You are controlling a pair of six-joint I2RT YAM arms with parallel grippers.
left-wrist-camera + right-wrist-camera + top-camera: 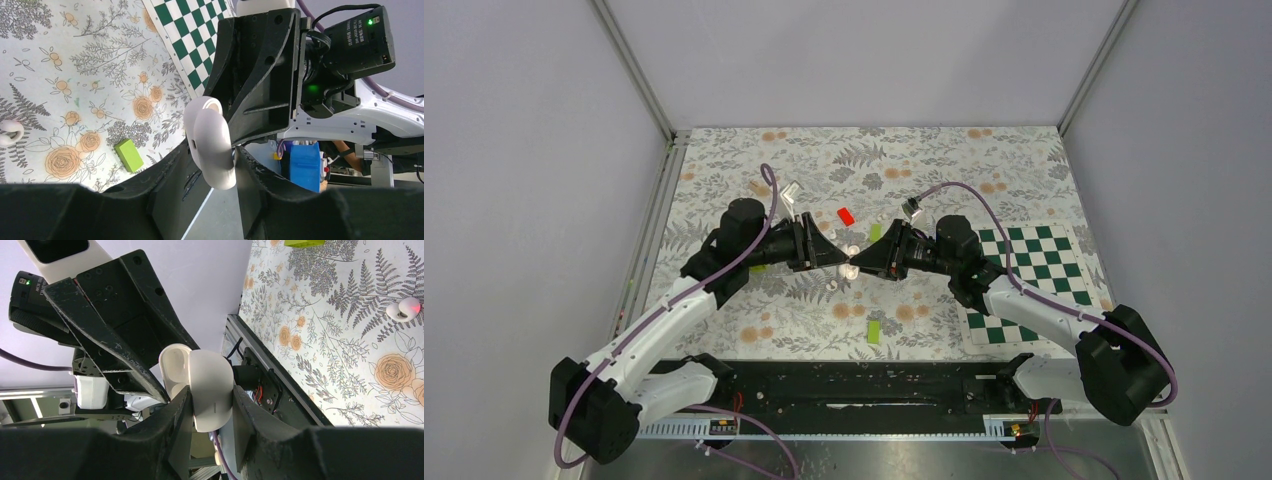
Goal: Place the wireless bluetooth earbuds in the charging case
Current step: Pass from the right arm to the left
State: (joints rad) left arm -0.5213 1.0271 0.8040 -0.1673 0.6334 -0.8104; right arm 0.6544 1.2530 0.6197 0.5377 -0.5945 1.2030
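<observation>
**A:** Where do things stand on the floral worktop (754, 190)?

**B:** The arms meet near its centre. The right gripper (210, 412) has its fingers closed narrow on, and the left gripper has its fingers still partly open around, the charging case (212, 385), which is held in the air between them. Its lid looks partly open, though I can't be sure.

**A:** How will it handle?

**B:** Light, rigid and glossy, I'd judge, so slippery. Hold it by the broad flanks, not the rounded ends.

**A:** And the earbuds?

**B:** One earbud (404, 309) lies on the worktop at 2 o'clock in the right wrist view, well apart from the case. The same earbud (10, 133) lies at 9 o'clock in the left wrist view. They are tiny and smooth and probably roll easily, so pinch gently across the bulb.
</observation>
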